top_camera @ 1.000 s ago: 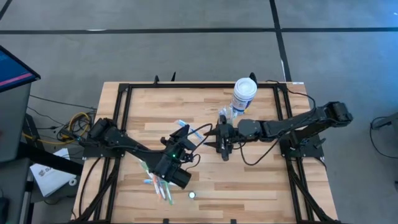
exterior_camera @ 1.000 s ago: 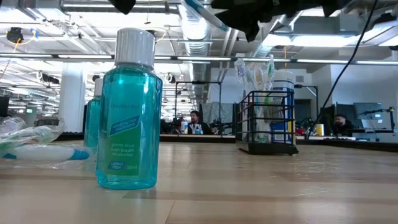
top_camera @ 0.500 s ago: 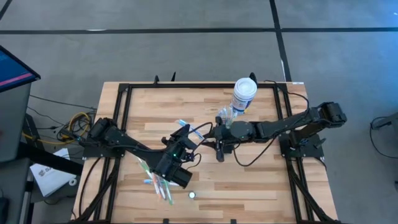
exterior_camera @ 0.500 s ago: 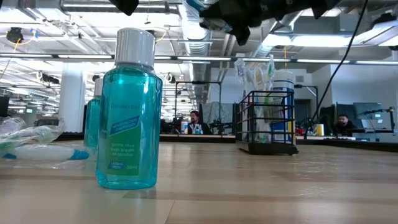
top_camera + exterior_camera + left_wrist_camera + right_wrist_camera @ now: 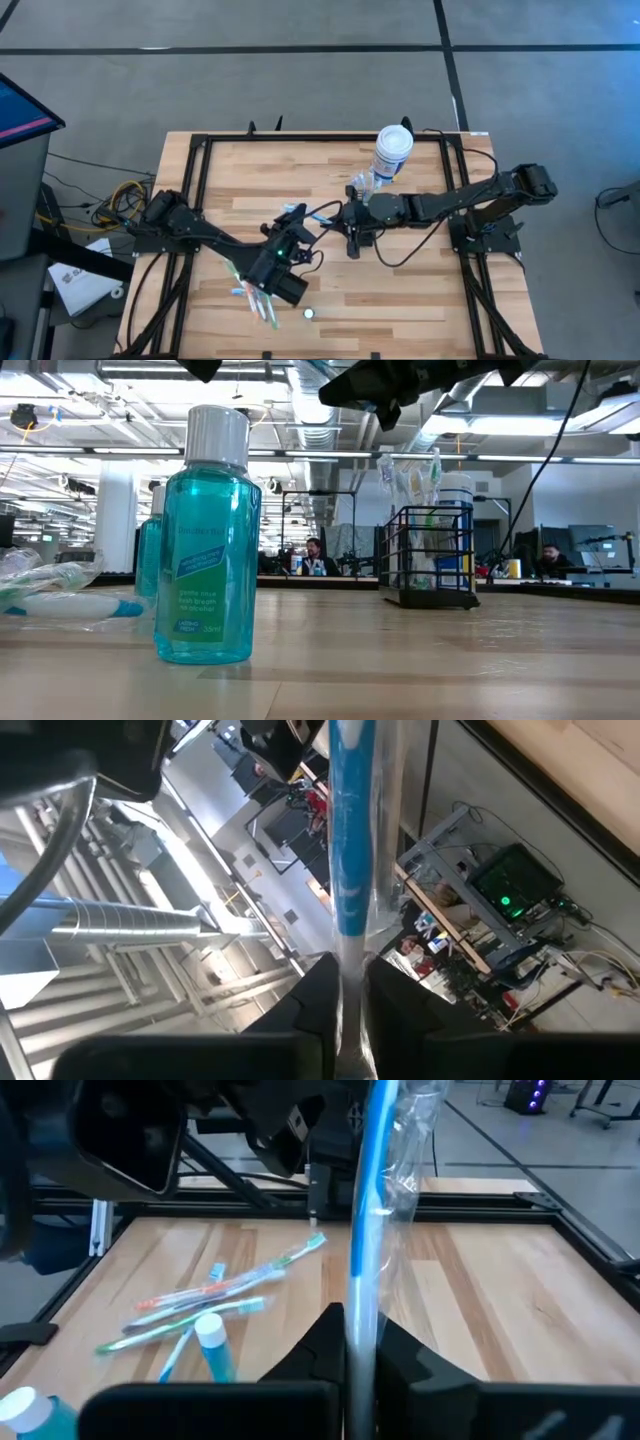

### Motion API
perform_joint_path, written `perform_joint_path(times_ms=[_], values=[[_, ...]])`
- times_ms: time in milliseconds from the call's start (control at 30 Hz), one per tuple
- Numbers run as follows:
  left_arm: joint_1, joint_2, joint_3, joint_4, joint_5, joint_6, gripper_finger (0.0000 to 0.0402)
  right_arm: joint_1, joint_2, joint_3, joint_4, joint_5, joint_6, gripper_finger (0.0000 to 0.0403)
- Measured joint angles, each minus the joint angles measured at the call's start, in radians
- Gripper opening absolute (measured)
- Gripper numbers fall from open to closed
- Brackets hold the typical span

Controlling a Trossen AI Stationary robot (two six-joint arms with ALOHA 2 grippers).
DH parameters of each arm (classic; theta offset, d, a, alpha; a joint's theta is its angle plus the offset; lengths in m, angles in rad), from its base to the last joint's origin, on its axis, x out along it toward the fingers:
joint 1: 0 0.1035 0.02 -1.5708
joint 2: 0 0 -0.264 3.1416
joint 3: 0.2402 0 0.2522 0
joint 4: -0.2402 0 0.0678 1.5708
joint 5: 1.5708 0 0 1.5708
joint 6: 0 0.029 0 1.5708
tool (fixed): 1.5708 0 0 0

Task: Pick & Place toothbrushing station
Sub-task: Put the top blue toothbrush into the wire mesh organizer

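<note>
In the high view, the right jaws, which were wide a second ago, have been shut on the wrapper of the blue toothbrush (image 5: 318, 213) near the middle of the tabletop (image 5: 420, 290), while its other end is gripped by the left jaws, kept narrow. It looks like the brush is being passed from arm to arm, so it can be carried to the toothbrushing station (image 5: 362, 185), which stands at 1 o'clock from the middle, just beside the white canister (image 5: 392, 150). More brushes (image 5: 250, 290) are left lying at 7 o'clock. In the low view, brushes already standing in the station can be seen, which are not clear from above. In the left wrist view, the brush's pale neck is between the jaws, in its wrapper. In the right wrist view, only the wrapper is pinched.
</note>
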Motion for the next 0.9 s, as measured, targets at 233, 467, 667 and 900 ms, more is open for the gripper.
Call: perform_joint_path(times_ms=[233, 467, 667, 900], values=[[-0.015, -0.001, 0.000, 0.011, -0.003, -0.005, 0.0056, 0.001, 0.000, 0.000, -0.003, -0.006, -0.002, 0.0009], [-0.021, -0.054, 0.000, 0.026, -0.003, -0.109, 0.0099, -0.001, 0.000, 0.000, 0.002, -0.008, -0.005, 0.0009], [-0.063, -0.124, 0.000, 0.064, 0.080, -0.395, 0.0132, -0.029, 0.000, 0.000, 0.012, -0.006, -0.010, 0.0009], [-0.116, -0.254, -0.022, 0.072, 0.240, -0.883, 0.0140, -0.083, 0.000, 0.000, 0.020, 0.002, -0.006, 0.0009]])
